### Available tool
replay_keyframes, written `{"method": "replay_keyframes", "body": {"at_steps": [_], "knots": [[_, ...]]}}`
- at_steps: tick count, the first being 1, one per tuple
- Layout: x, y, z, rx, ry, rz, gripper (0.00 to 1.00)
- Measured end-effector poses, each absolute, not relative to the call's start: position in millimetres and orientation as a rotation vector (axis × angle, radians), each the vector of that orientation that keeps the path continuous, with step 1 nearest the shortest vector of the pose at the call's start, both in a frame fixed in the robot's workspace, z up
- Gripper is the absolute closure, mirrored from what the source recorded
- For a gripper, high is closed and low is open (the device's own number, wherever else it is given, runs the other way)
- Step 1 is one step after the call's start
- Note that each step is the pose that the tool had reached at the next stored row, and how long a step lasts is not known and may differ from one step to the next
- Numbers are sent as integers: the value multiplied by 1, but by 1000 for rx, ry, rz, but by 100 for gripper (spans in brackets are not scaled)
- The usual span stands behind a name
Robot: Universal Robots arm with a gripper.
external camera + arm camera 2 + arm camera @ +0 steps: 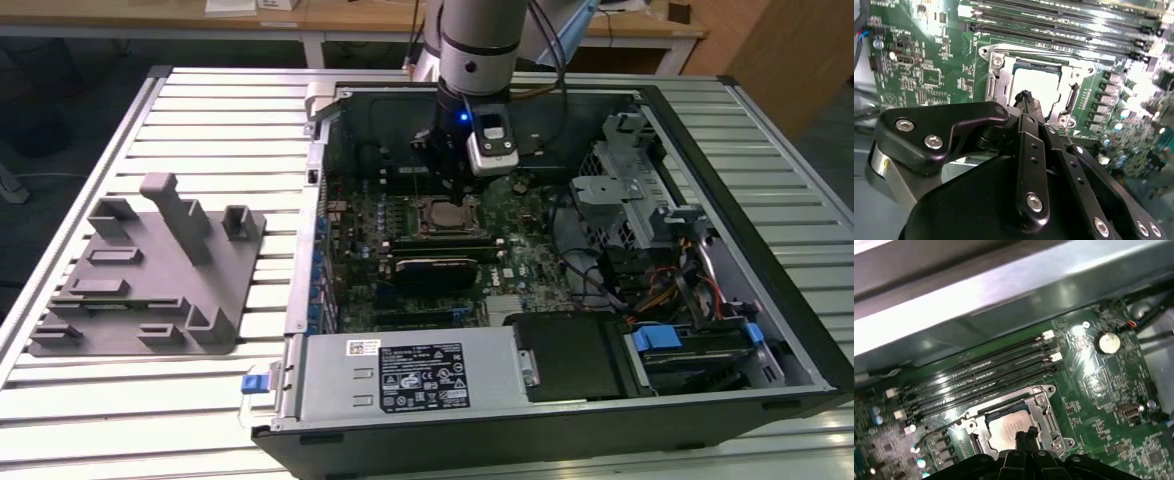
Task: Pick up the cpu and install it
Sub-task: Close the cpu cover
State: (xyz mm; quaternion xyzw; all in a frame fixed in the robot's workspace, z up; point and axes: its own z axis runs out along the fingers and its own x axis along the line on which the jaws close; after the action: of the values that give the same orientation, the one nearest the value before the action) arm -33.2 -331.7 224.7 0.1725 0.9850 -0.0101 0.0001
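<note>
Exterior view: the arm point(477, 50) stands near-vertical and reaches straight down into the open case point(534, 440), with its gripper point(447, 192) low over the socket point(424, 222). In both wrist views the fingers point(1026, 107) point(1020, 440) are pressed together with nothing between them. Their tips are just above the cpu point(1039, 82) point(1003, 429), which lies flat inside the socket frame on the motherboard point(534, 260).

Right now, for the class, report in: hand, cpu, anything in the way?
Hand shut, holding nothing, poised over the socket. Cpu lying inside the socket frame, silvery top up. Nothing between hand and cpu.
</note>
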Motion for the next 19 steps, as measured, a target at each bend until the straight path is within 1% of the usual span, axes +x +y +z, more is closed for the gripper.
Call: {"method": "replay_keyframes", "body": {"at_steps": [15,19], "knots": [[-33,-332,222,115,3136,-31,89],[-34,-332,221,69,3137,-31,89]]}}
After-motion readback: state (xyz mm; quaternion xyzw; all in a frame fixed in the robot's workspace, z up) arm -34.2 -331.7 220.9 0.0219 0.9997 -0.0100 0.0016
